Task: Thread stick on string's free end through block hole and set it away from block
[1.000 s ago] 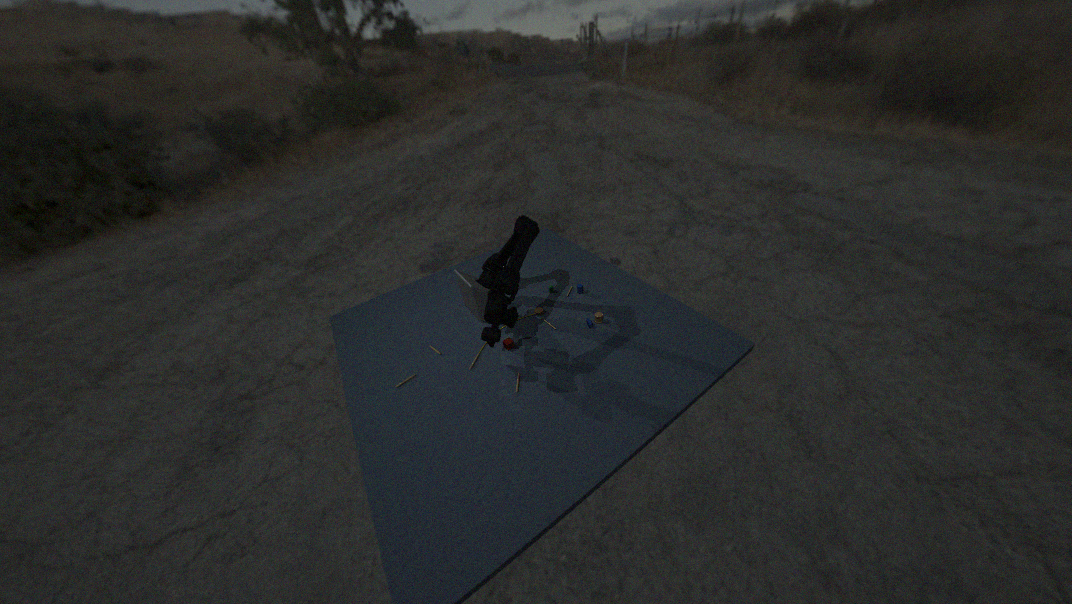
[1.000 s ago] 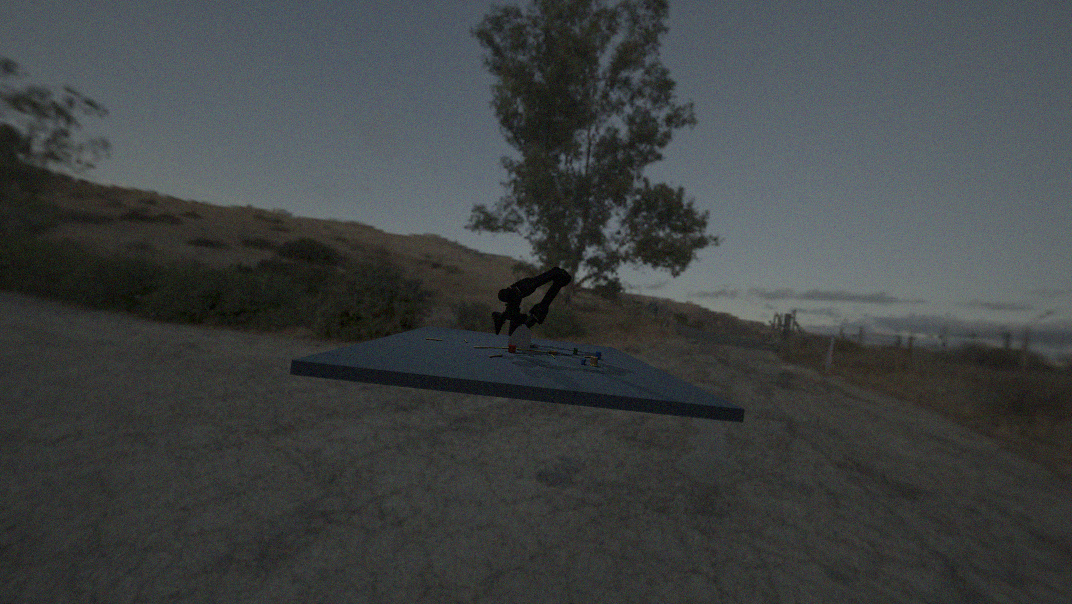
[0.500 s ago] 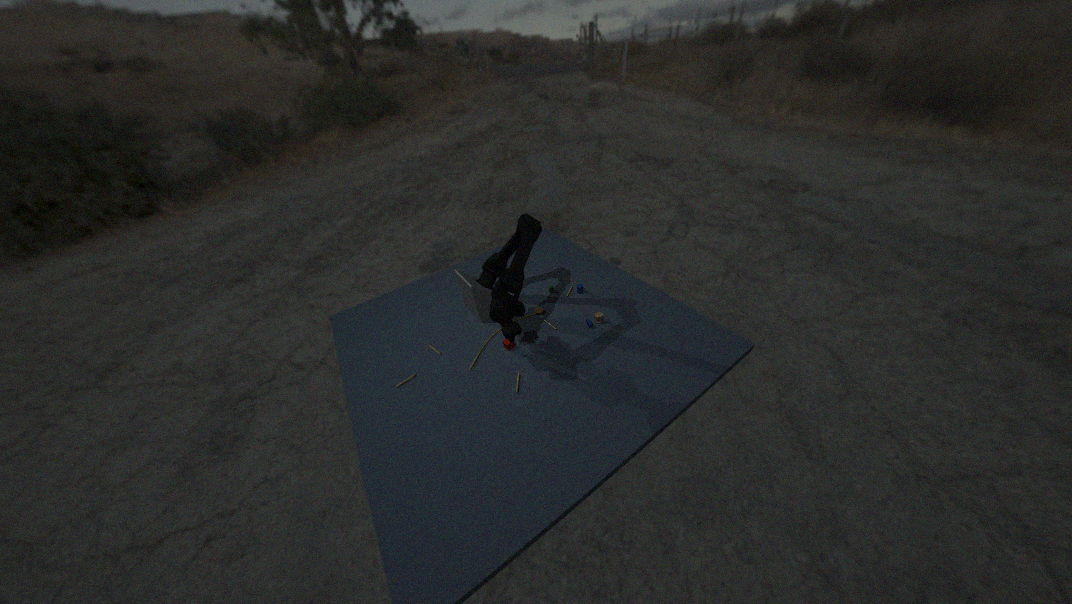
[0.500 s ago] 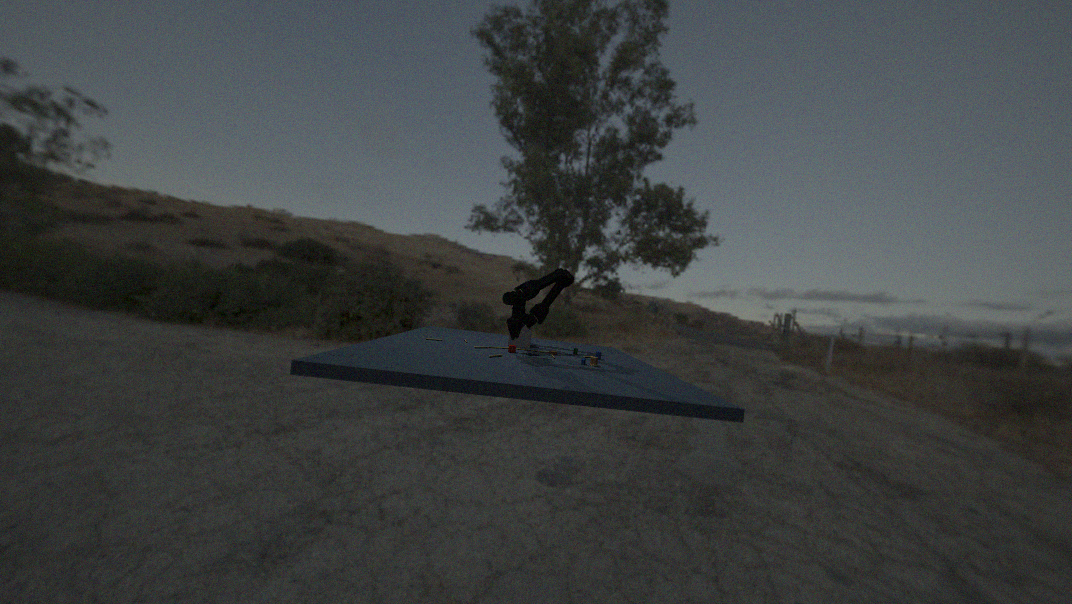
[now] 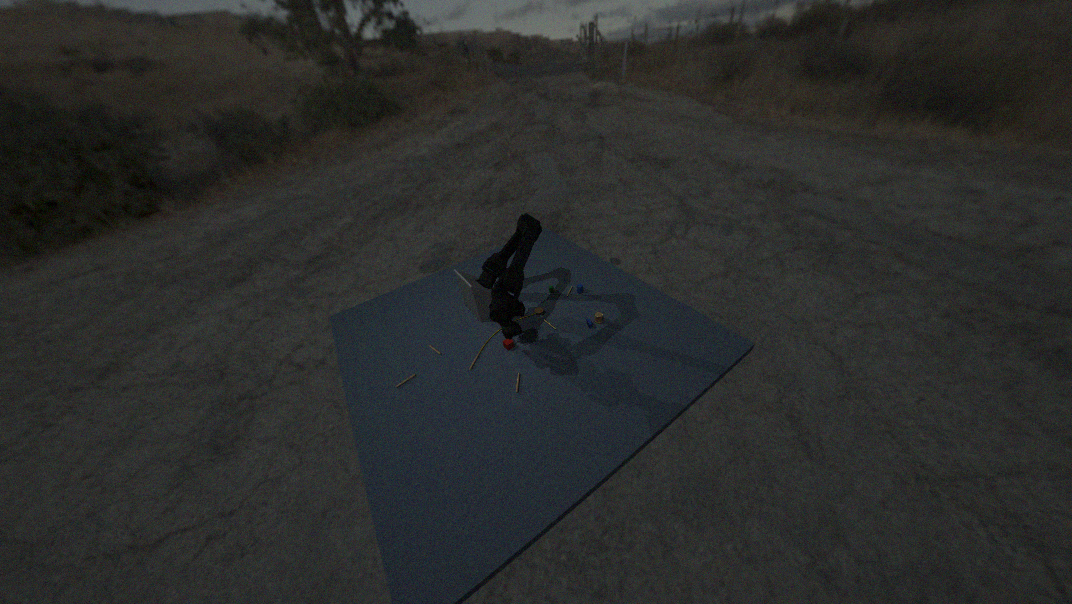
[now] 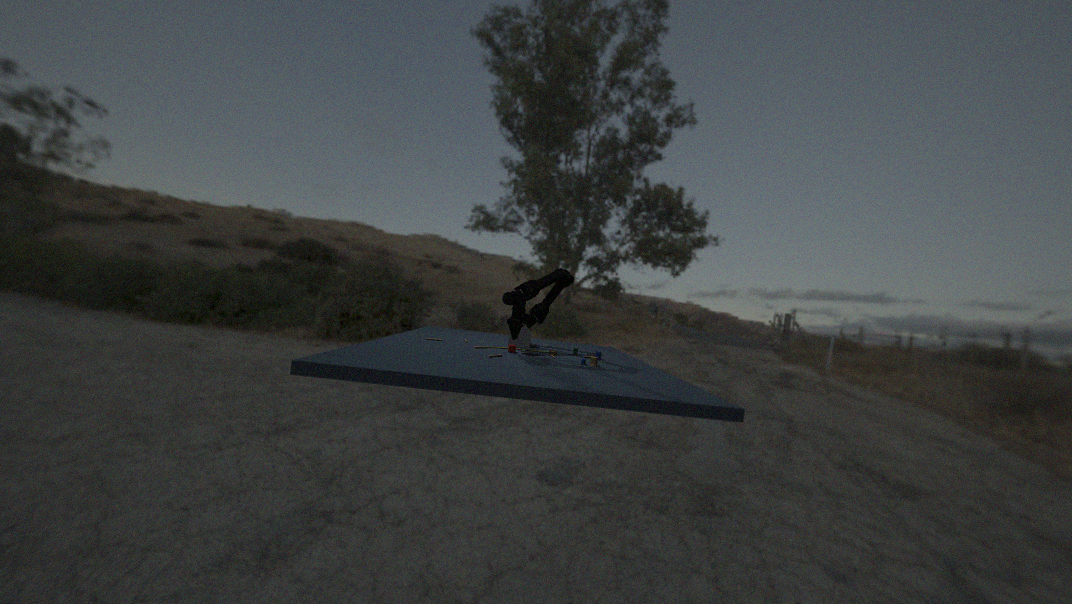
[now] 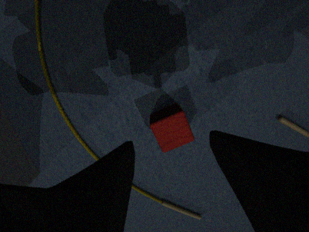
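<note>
One gripper (image 5: pixel 511 328) (image 6: pixel 513 335) (image 7: pixel 172 143) right above the red cube (image 5: pixel 508 344) (image 6: pixel 512 346) (image 7: pixel 173 132), pointing down, fingers partway open, nothing clenched. In the wrist view, can see the cube between the two tips, but honestly can't tell about contact from there.

String (image 5: pixel 483 346) (image 6: pixel 491 347) (image 7: pixel 69 123) curving past the cube on the table (image 5: pixel 487 465) (image 6: pixel 450 375), with the stick (image 5: pixel 471 365) (image 6: pixel 478 346) (image 7: pixel 181 210) on its end, lying flat near the cube, down and left of it in the top view. Button (image 5: pixel 539 310) (image 6: pixel 552 352) up and right of the cube there, at the other end of the string.

Also spotted a loose stick (image 5: pixel 517 382) (image 6: pixel 495 355) (image 7: pixel 294 126) below the cube in the top view, plus another stick (image 5: pixel 405 380) well off to its left. Up and right of the cube, got a tan piece (image 5: pixel 598 317) (image 6: pixel 594 360) with a blue bit (image 5: pixel 589 323) (image 6: pixel 583 361) just beside it, and a green bit (image 5: pixel 551 288) (image 6: pixel 575 351) farther up. Too dark and small to make out a hole in anything, so can't say for sure about the block.
</note>
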